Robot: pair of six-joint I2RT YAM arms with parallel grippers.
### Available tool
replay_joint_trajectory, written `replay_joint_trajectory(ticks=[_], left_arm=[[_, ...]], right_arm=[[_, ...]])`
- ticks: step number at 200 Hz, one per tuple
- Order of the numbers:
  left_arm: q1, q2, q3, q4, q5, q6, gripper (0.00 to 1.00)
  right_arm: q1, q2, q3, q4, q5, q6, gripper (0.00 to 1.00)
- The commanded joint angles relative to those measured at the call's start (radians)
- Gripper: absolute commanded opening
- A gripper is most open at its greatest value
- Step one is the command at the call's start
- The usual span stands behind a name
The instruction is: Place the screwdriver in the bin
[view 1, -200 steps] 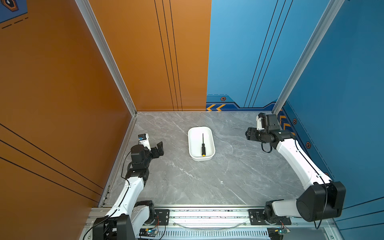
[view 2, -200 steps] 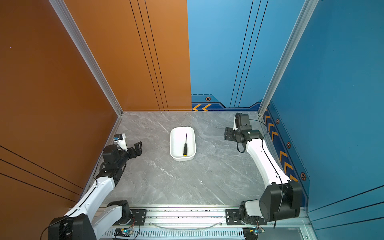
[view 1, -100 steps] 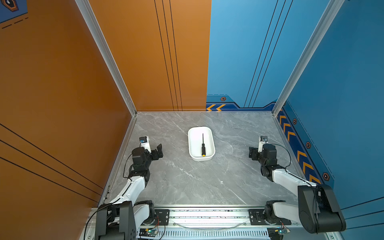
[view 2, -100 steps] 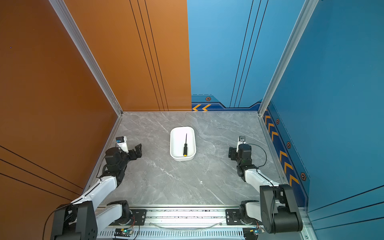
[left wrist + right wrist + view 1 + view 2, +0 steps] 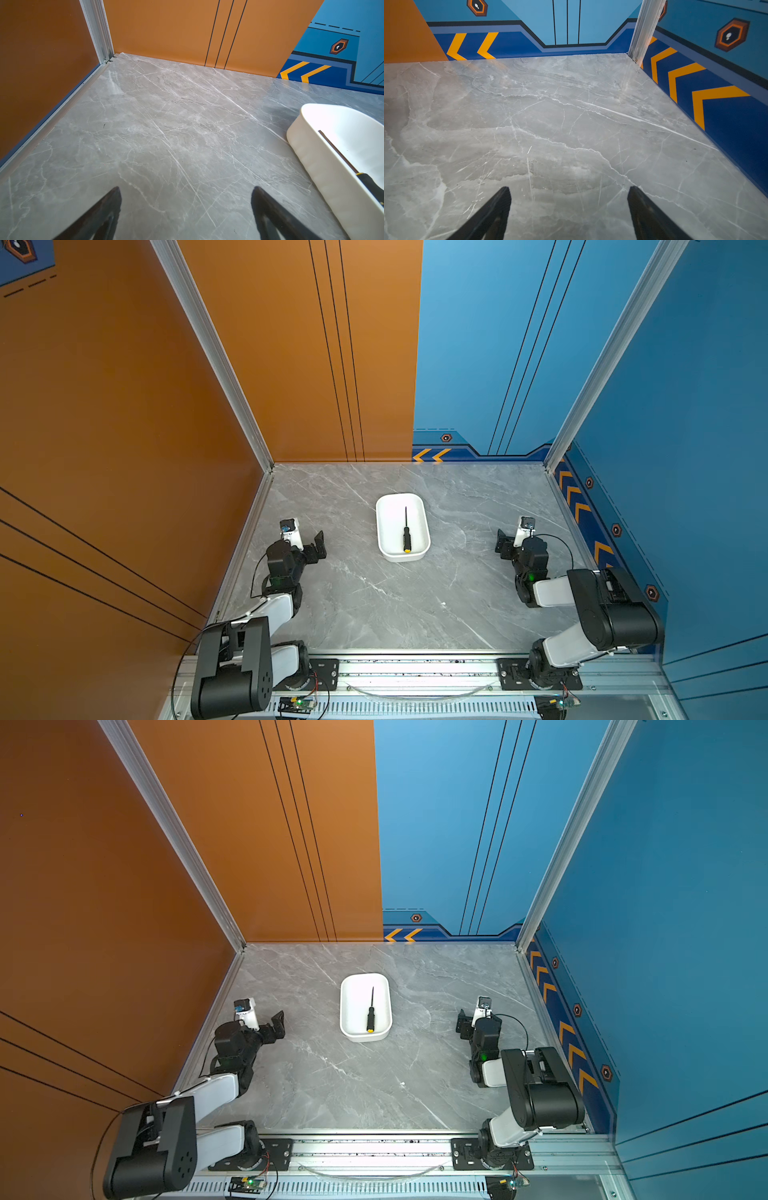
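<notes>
The screwdriver [image 5: 406, 531] [image 5: 370, 1011], with a thin dark shaft and a black handle ending in a yellow cap, lies lengthwise inside the white bin [image 5: 402, 558] [image 5: 365, 1037] at the middle of the grey marble table. In the left wrist view the bin's wall [image 5: 324, 172] and the screwdriver [image 5: 340, 154] show at the edge. My left gripper [image 5: 316, 545] [image 5: 276, 1025] [image 5: 186, 188] rests low, left of the bin, open and empty. Right of the bin, and well apart from it, my right gripper [image 5: 503, 544] [image 5: 462, 1023] [image 5: 569, 188] is also open over bare table.
Orange walls [image 5: 124, 427] close the left and back left, blue walls [image 5: 685, 406] the back right and right. An aluminium rail [image 5: 415, 668] runs along the front edge with both arm bases on it. Both arms are folded back near the front corners.
The right arm has come down from beside the bin's far right and pulled back toward the front, its jaws spreading wider. The left arm has folded back slightly. The screwdriver has stayed in the bin.
</notes>
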Motion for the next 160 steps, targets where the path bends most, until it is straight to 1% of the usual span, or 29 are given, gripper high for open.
replay_joint_trajectory(ticks=[1,11,37,43,52,71,89,98,108,112,116,120,133,147,160], left_arm=[[0.009,0.071,0.011,0.122,-0.011,0.004,0.98],[0.007,0.115,0.028,0.151,0.002,-0.002,0.98],[0.0,0.233,0.074,0.204,0.006,-0.011,0.98],[-0.002,0.237,0.083,0.19,0.02,-0.002,0.98],[-0.009,0.228,0.089,0.166,0.013,0.007,0.98],[-0.016,0.234,0.09,0.168,0.013,0.015,0.98],[-0.036,0.243,0.094,0.168,0.016,0.04,0.98],[-0.057,0.252,0.096,0.168,0.003,0.062,0.98],[-0.095,0.281,0.094,0.179,-0.047,0.095,0.98],[-0.109,0.306,0.094,0.198,-0.077,0.102,0.98],[-0.119,0.33,0.091,0.252,-0.09,0.106,0.98],[-0.121,0.338,0.093,0.266,-0.091,0.109,0.98],[-0.12,0.298,0.109,0.159,-0.125,0.103,0.98],[-0.119,0.325,0.102,0.221,-0.138,0.09,0.98],[-0.118,0.314,0.102,0.204,-0.139,0.092,0.98]], right_arm=[[-0.007,0.002,0.052,-0.034,0.001,0.006,0.87],[-0.009,0.001,0.078,-0.087,-0.008,0.007,0.88],[-0.018,0.001,0.077,-0.083,-0.025,0.011,0.9],[-0.019,0.001,0.077,-0.082,-0.026,0.011,0.91],[-0.018,0.001,0.077,-0.082,-0.026,0.011,0.93],[-0.018,0.001,0.077,-0.082,-0.025,0.01,1.0],[-0.018,0.001,0.077,-0.082,-0.025,0.011,1.0],[-0.018,0.001,0.077,-0.082,-0.023,0.011,1.0],[-0.017,0.001,0.078,-0.084,-0.023,0.011,1.0],[-0.017,0.001,0.078,-0.082,-0.022,0.011,1.0],[-0.017,0.001,0.077,-0.082,-0.023,0.011,1.0],[-0.016,0.001,0.077,-0.083,-0.021,0.011,1.0],[-0.015,0.001,0.079,-0.084,-0.02,0.009,1.0],[-0.013,0.001,0.078,-0.082,-0.018,0.01,1.0],[-0.012,0.001,0.078,-0.082,-0.016,0.008,1.0]])
